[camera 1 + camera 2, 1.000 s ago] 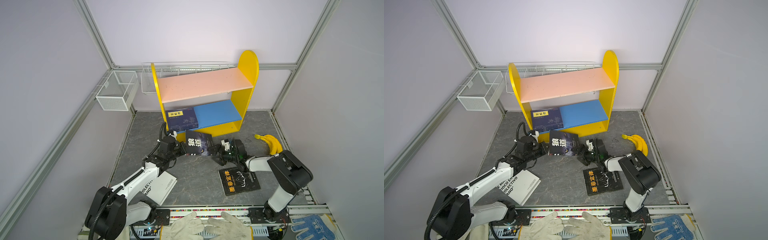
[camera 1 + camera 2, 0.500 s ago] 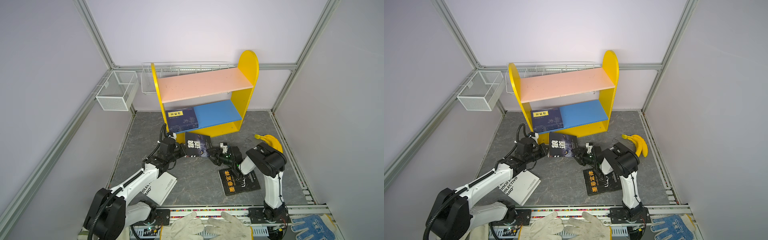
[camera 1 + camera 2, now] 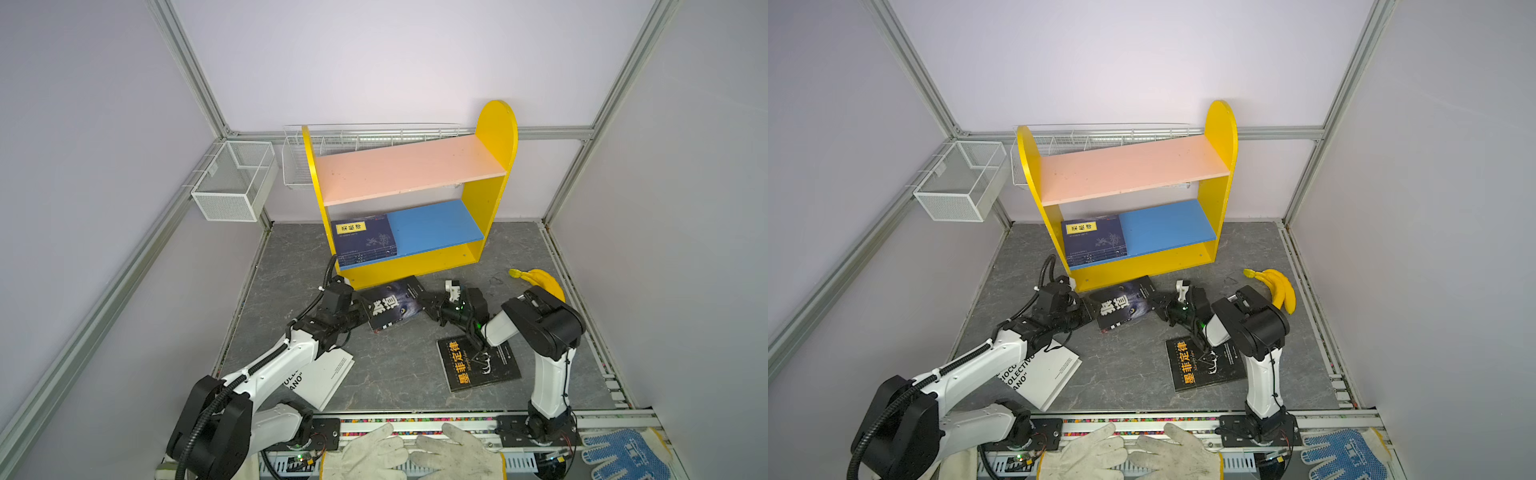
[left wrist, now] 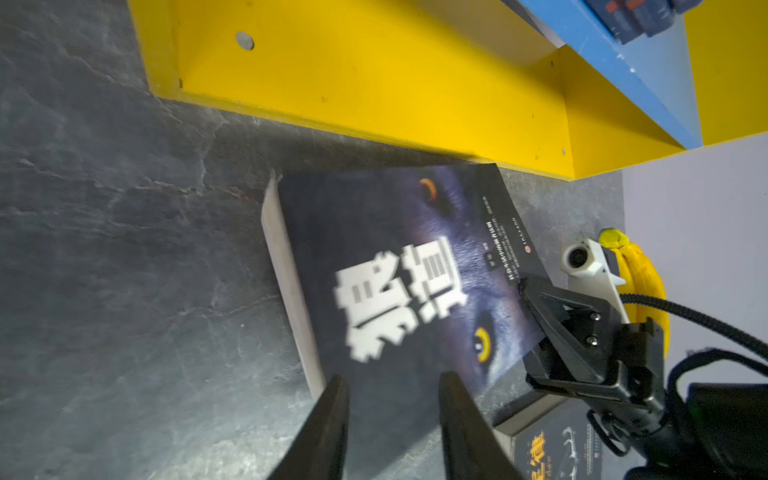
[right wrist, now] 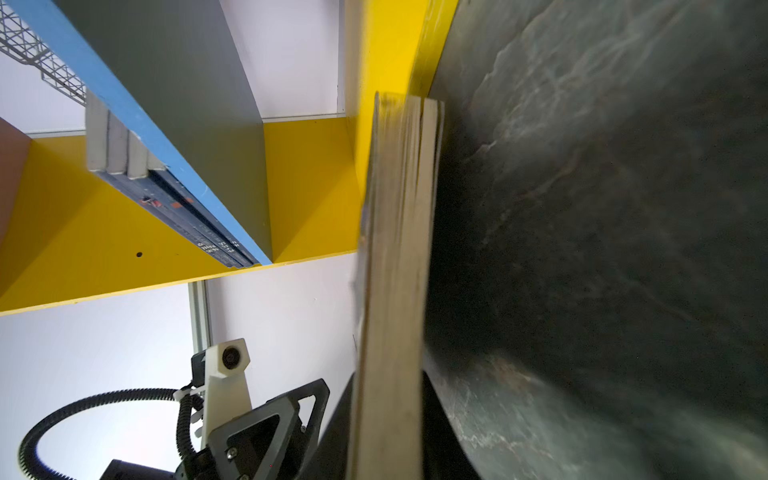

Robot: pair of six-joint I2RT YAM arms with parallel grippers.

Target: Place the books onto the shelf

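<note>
wolf-eye book [image 3: 392, 305]: black paperback, just in front of the shelf [image 3: 496, 137] base and skewed to it, with one corner close to the yellow base panel. it is not yet on a board. in the right wrist view its page block [image 5: 395, 249] stands off the floor [image 5: 623, 249], so the clamped end looks raised.

right gripper [image 3: 430, 305]: at the book end toward the shelf's right panel. jaws are clamped on the book's edge, a finger on each face.

left gripper [image 4: 390, 382]: at the book end toward the shelf's left panel. jaws stand apart. the book's end shows between the fingers [image 4: 328, 415], with no visible pressure on it.

other books: navy books [image 3: 363, 239] lie stacked flat on the left half of the shelf's blue lower board [image 3: 436, 222]. second black book [image 3: 478, 363] and white book [image 3: 320, 378] lie on the floor, well in front of the shelf.

hazards (judged):
- sag, fanning or pivoting in the jaws. cause: limp paperback held at one end only.
- corner catching on the shelf base or the board's front edge. cause: skewed pose, low lift.
- contact with the parted left fingers. cause: book swung before that arm clears.
- navy stack displaced. cause: insertion on the occupied half of the shelf.
</note>
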